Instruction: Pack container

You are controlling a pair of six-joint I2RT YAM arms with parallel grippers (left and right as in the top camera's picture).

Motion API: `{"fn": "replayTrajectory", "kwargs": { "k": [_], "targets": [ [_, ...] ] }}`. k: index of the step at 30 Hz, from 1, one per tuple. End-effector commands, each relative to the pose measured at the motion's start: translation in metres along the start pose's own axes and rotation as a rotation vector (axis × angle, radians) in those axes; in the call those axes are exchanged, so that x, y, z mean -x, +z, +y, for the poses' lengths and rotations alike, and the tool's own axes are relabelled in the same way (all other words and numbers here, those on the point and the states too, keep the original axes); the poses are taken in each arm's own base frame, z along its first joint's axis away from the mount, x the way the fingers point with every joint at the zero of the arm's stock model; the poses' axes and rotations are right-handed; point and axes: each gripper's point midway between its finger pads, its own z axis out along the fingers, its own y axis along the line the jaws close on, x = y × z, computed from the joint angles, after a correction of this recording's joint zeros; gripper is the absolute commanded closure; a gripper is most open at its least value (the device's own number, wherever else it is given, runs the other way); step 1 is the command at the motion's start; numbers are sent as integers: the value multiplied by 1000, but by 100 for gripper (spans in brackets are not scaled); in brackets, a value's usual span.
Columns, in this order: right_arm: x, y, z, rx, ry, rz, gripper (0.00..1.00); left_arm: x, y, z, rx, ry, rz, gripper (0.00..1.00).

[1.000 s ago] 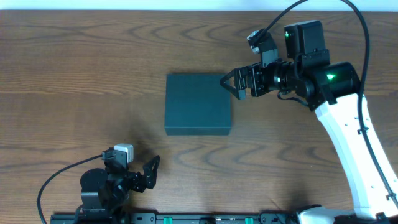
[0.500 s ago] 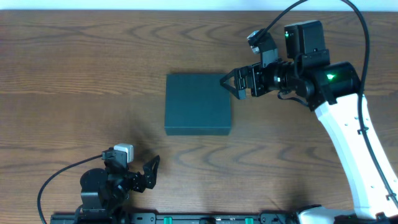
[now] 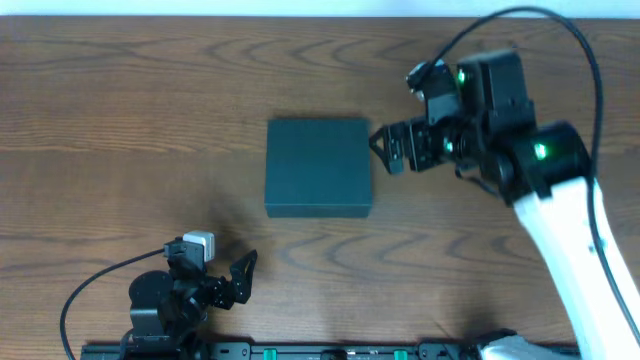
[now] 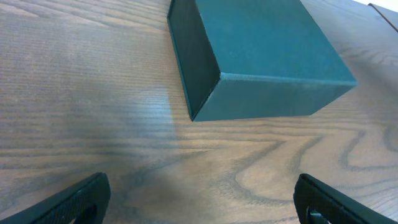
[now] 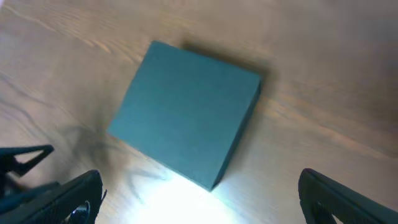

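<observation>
**Overhead: right gripper [image 3: 382, 150] open, raised clear of the closed box [image 3: 318, 167]**

Its jaws are spread wide and hold nothing. The fingertips point at the box's right edge, near the far corner, but are raised high above the table, well clear of the box. The left gripper [image 3: 238, 278] is also spread wide and empty. It sits at the near edge of the table [image 3: 120, 120], well apart from the box, with its fingers [image 4: 62, 202] aimed toward it. The dark teal square box lies flat near the middle of the wooden table, lid shut. In the right wrist view its whole top shows, with a bright glare on the wood by its nearest corner.
</observation>
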Motion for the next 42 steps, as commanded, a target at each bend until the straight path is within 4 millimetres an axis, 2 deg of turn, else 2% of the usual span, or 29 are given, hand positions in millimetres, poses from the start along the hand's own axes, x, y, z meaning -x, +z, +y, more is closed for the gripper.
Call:
{"fn": "replayTrajectory", "kwargs": {
  "k": [1, 5, 10, 11, 15, 17, 29, 42],
  "targets": [
    [-14, -16, 3, -78, -133, -76, 1, -3, 1, 1, 1, 0, 4, 5],
    [-46, -17, 3, -97, -193, -178, 1, -3, 1, 1, 1, 0, 4, 5],
    [-110, -9, -10, -98, -204, -256, 1, -2, 1, 1, 1, 0, 4, 5],
    [-128, -6, -13, -96, -206, -273, 1, -3, 1, 1, 1, 0, 4, 5],
    [-168, 2, -21, -85, -194, -322, 1, -2, 1, 1, 1, 0, 4, 5],
    [-182, 6, -24, -80, -183, -347, 1, -2, 1, 1, 1, 0, 4, 5],
    [-220, 33, -35, -70, -191, -407, 1, -2, 1, 1, 1, 0, 4, 5],
    [-218, 31, -33, -62, -202, -430, 1, -3, 1, 1, 1, 0, 4, 5]
  ]
}}
